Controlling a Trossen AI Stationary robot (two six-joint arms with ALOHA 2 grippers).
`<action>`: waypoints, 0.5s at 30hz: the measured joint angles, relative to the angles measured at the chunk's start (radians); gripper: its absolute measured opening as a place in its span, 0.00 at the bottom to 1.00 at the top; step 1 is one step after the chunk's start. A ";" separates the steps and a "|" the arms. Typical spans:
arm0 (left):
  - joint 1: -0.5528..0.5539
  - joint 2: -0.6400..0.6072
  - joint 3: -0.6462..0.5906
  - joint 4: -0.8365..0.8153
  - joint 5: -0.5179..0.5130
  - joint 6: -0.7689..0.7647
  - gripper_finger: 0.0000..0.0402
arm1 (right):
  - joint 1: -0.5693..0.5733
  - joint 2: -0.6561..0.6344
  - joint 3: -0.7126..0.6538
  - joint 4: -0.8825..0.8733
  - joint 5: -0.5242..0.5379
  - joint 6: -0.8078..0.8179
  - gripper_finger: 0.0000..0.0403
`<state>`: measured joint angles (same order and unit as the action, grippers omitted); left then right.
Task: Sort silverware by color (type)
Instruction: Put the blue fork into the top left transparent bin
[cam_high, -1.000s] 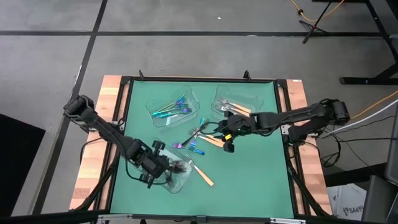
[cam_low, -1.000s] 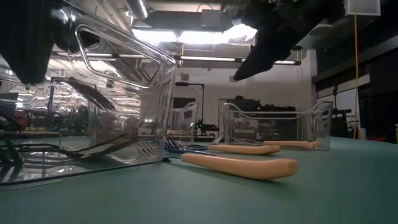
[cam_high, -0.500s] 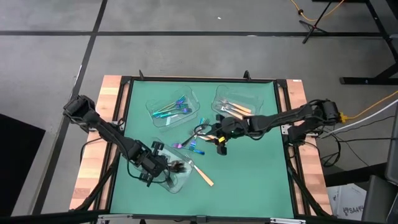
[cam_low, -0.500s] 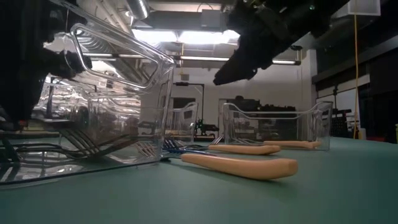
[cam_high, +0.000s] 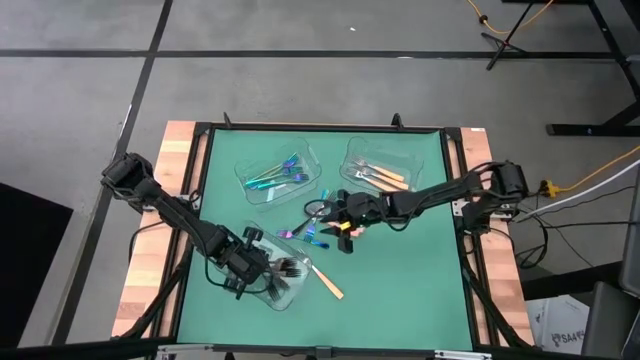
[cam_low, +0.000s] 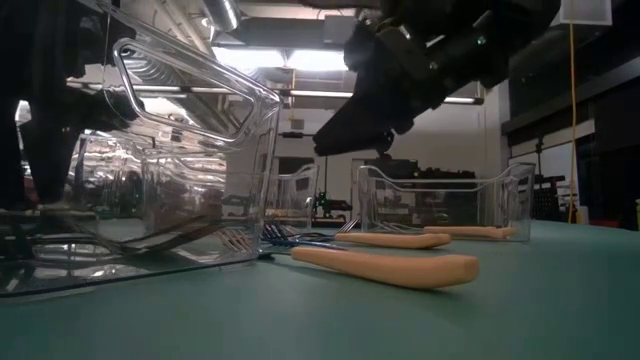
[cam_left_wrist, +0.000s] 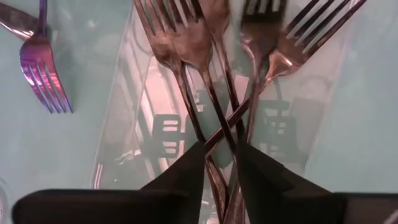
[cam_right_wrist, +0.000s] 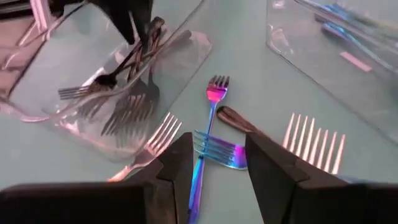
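1. Across the green table (cam_high: 420, 290) the silverware is partly sorted: iridescent forks lie in the far-left clear tray (cam_high: 262, 165), orange-handled pieces in the far-right clear tray (cam_high: 352, 157), and dark forks in the near-left clear tray (cam_high: 297, 287). A loose cluster (cam_high: 318, 228) remains at the table's middle, and one orange-handled utensil (cam_high: 327, 283) lies just beside the near-left tray.
2. Over the near-left tray, the left gripper (cam_high: 268, 268) hangs with its fingers (cam_left_wrist: 186, 171) a little apart. The dark forks (cam_left_wrist: 211, 74) lie crossed on the tray floor beneath them, seemingly released.
3. Over the middle cluster, the right gripper (cam_high: 345, 225) is much the nearer arm to the unsorted pieces; its jaws stand open and hold nothing.
4. Directly ahead of the right fingers (cam_right_wrist: 180, 165) lies an iridescent fork (cam_right_wrist: 207, 124). Its long axis runs roughly in line with the gap between them, tines pointing away. A second iridescent fork (cam_right_wrist: 219, 151) crosses its handle, likely complicating a clean pinch.
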<state>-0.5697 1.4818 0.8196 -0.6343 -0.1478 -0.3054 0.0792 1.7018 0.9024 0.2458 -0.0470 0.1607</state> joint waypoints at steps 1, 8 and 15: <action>0.000 0.000 0.000 -0.001 0.000 -0.001 0.22 | 0.000 0.010 0.000 0.013 -0.001 0.017 0.34; 0.001 0.000 0.000 0.000 0.000 -0.002 0.24 | 0.009 0.072 0.000 0.083 -0.068 0.078 0.34; 0.002 -0.004 0.000 -0.001 0.000 -0.002 0.21 | 0.076 0.130 0.000 0.152 0.023 0.079 0.34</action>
<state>-0.5679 1.4780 0.8200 -0.6349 -0.1474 -0.3073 0.1556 1.8319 0.9024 0.3978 -0.0239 0.2395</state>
